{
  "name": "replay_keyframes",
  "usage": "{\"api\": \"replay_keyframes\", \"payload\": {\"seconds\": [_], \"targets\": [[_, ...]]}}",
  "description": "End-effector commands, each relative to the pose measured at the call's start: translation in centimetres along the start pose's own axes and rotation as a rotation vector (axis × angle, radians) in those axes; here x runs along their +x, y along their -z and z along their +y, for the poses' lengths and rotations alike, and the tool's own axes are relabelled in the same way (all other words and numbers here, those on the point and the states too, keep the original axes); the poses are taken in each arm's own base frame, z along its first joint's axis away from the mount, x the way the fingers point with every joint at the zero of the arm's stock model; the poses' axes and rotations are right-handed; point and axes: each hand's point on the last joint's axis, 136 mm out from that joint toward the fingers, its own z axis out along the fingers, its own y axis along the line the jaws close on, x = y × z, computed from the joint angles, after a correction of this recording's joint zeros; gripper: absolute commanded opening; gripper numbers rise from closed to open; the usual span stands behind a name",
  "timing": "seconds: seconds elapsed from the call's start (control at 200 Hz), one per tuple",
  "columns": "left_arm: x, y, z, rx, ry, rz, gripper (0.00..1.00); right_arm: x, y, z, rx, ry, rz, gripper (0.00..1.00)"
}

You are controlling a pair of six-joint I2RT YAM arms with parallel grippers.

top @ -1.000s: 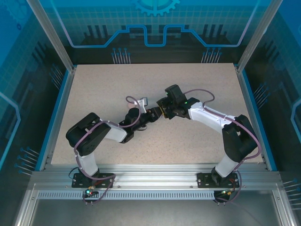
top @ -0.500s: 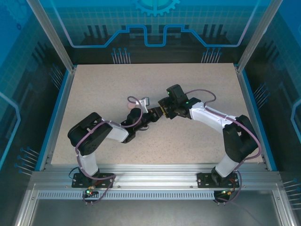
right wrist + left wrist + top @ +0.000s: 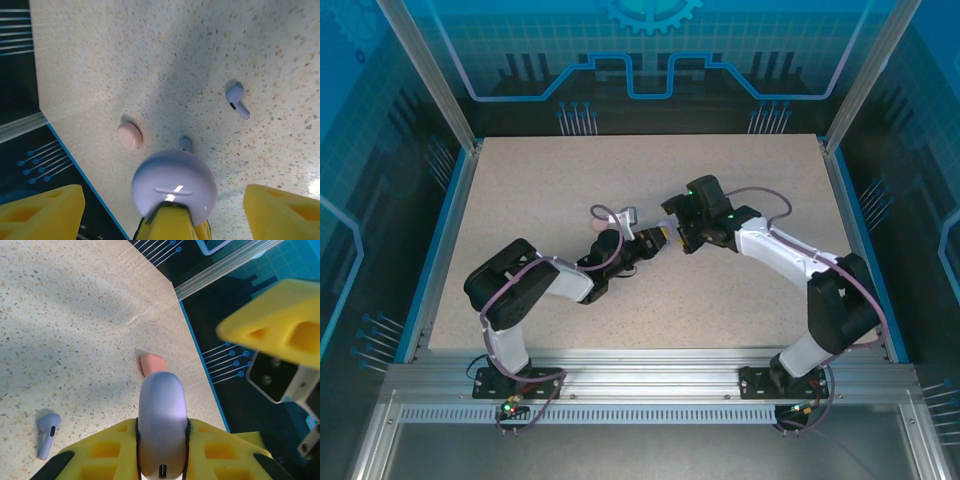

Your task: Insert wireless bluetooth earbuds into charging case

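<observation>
Gripping the purple case (image 3: pixel 161 400) tight in the left pincer (image 3: pixel 162 435), leaving the open right pincer (image 3: pixel 162 210) free, maybe to fetch the purple earbud (image 3: pixel 236 100).

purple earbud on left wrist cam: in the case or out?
Out. The purple earbud lies bare on the table, apart from the purple case clamped in the left end effector.

Two robot arms, left arm (image 3: pixel 563 281) and right arm (image 3: pixel 775 255), white link shells, black joint housings, mauve cables (image 3: pixel 761 192) looped alongside, small green status lights (image 3: pixel 703 189), black bases (image 3: pixel 510 377) bolted down, yellow gripper fingers (image 3: pixel 85 460) with hollow rectangular cells
</observation>
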Motion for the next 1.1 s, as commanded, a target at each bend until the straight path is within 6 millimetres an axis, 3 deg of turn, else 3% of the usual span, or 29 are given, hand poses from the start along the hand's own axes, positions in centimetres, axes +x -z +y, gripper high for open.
{"api": "replay_keyframes", "payload": {"seconds": [0.0,0.14,0.295,0.36,0.395,0.46,0.575,0.73,0.925,1.091], "targets": [[-0.1,0.6,-0.7,0.012,-0.014,0.029,0.0,-1.8,2.3,-1.5,0.021,0.032,-0.054,0.84],[0.1,1.6,-1.7,0.042,-0.047,0.088,0.0,-3.7,4.6,-3.1,0.044,0.122,-0.118,0.84],[0.3,2.6,-3.4,0.116,-0.079,0.186,0.0,-5.2,6.0,-4.7,0.037,0.28,-0.136,0.84],[0.5,3.0,-4.1,0.147,-0.094,0.231,0.0,-5.6,6.6,-4.3,-0.023,0.359,-0.152,0.84],[0.5,3.3,-4.4,0.159,-0.101,0.252,0.0,-5.7,6.6,-5.2,-0.028,0.397,-0.152,0.84],[0.6,3.8,-5.0,0.183,-0.113,0.295,0.0,-5.6,7.4,-4.5,-0.106,0.517,-0.162,0.83],[0.7,4.7,-5.7,0.216,-0.128,0.369,0.0,-3.8,8.7,-2.5,-0.272,0.756,-0.136,0.83],[0.8,5.6,-6.9,0.256,-0.143,0.442,0.0,-0.6,9.5,-1.2,-0.436,0.954,-0.018,0.83],[0.9,6.2,-8.2,0.297,-0.153,0.499,0.0,2.3,8.4,-1.1,-0.521,1.041,0.117,0.81],[0.7,6.3,-8.5,0.302,-0.157,0.497,0.0,3.6,7.5,-1.3,-0.509,1.085,0.148,0.8]]}}
